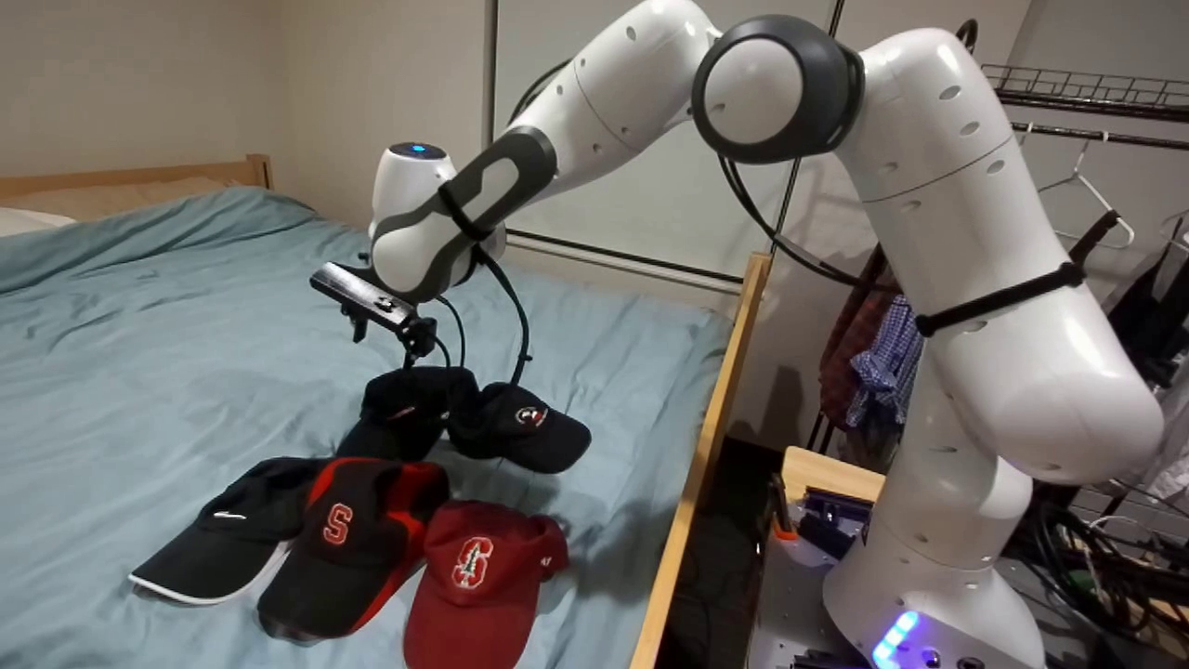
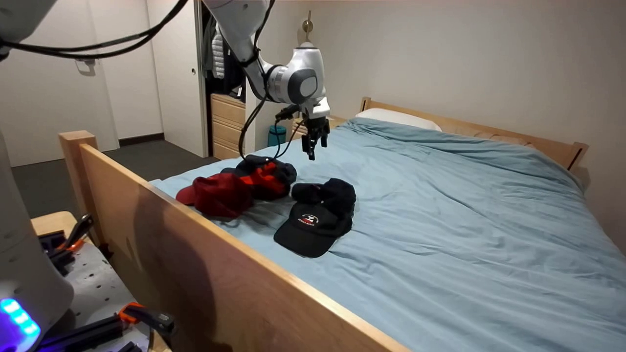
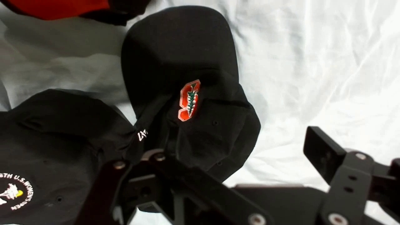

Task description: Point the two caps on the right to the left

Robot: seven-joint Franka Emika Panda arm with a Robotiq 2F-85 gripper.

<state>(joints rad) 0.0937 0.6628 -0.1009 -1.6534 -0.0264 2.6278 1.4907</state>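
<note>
The all-red cap [image 1: 483, 609] lies near the wooden rail, brim toward the bottom in this exterior view; it also shows in an exterior view [image 2: 220, 195]. Two nearly all-black caps lie touching: one with a round white emblem [image 1: 506, 423], brim toward the rail, and one with a red tree emblem [image 1: 409, 400], brim pointing elsewhere. I cannot tell which black one is meant. In the wrist view, the tree-emblem cap [image 3: 187, 53] and round-emblem cap [image 3: 62, 147] show below the fingers. My gripper [image 3: 240, 156] is open and empty above the bed; it shows in an exterior view [image 2: 316, 146].
A red-and-black cap [image 1: 358, 530] and a black cap with a pale-edged brim [image 1: 228, 525] lie beside the red cap. A wooden bed rail [image 1: 706, 446] stands between bed and robot base. The blue bed cover [image 2: 464, 234] is wrinkled. Cables hang near the caps.
</note>
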